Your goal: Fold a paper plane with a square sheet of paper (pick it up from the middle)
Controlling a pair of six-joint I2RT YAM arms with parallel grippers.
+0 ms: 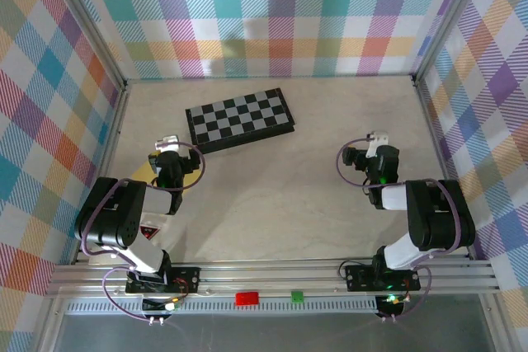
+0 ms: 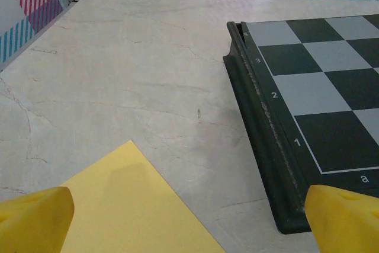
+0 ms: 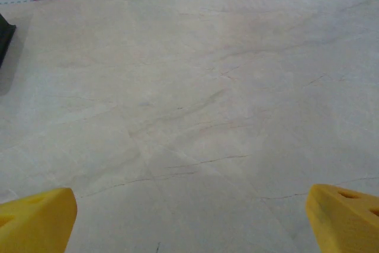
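**Flat square sheet of paper (image 2: pixel 136 211) under your left gripper (image 2: pixel 189 223)**

Your left wrist camera gives you the sheet plainly: yellow, smooth, no crease showing, one corner pointing toward the chessboard (image 2: pixel 320 81) but apart from it. From above, the left arm covers most of it, leaving a yellow sliver near the worktop's (image 1: pixel 272 195) left edge. Both the left and the right gripper (image 3: pixel 189 223) stand spread wide, holding nothing

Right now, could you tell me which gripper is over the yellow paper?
The left gripper: the square sheet of paper lies beneath it beside the chessboard; the right gripper hangs over tabletop.
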